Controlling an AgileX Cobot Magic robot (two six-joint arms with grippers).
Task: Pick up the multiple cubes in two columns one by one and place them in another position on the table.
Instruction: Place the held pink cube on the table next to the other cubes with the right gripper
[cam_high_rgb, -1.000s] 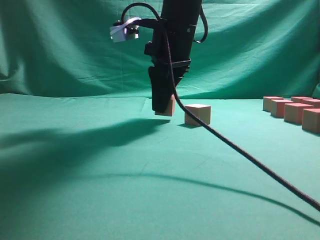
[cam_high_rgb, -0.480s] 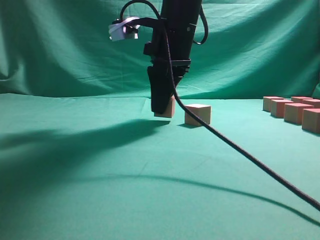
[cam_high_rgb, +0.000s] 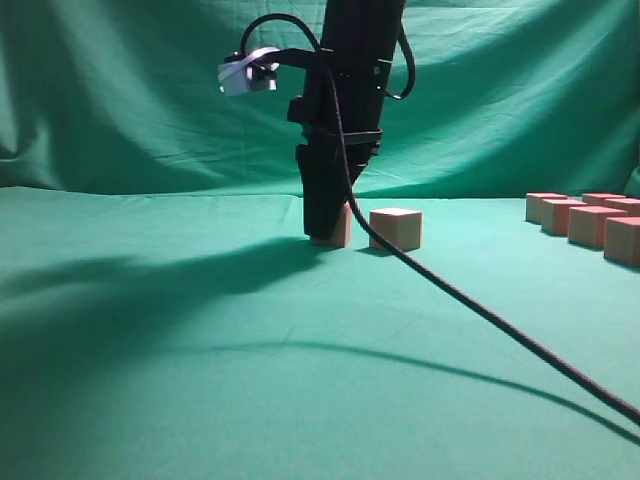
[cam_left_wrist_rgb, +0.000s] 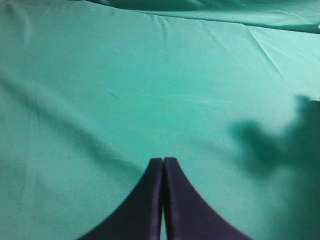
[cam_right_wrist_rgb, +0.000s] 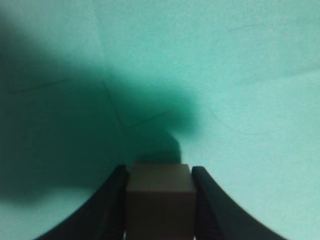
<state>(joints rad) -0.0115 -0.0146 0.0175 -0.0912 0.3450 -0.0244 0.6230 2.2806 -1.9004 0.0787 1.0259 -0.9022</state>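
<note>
I see the right pincer (cam_high_rgb: 326, 232) at frame centre, clamped on a cube (cam_high_rgb: 336, 228) whose base looks down on the desk (cam_high_rgb: 200, 380), tho I can't confirm contact. Wrist cam: cube (cam_right_wrist_rgb: 160, 200) sits btwn both fingers (cam_right_wrist_rgb: 107, 200). Second cube (cam_high_rgb: 396, 228) just right of it, apart. Cube group (cam_high_rgb: 590, 220) at far right edge. Left pincer (cam_left_wrist_rgb: 163, 200) closed, empty, over bare cloth. Cable (cam_high_rgb: 480, 310) runs to lower right.

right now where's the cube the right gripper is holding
In the exterior view the held cube sits near the middle of the table, clamped in the right gripper, just left of a loose cube.
</note>
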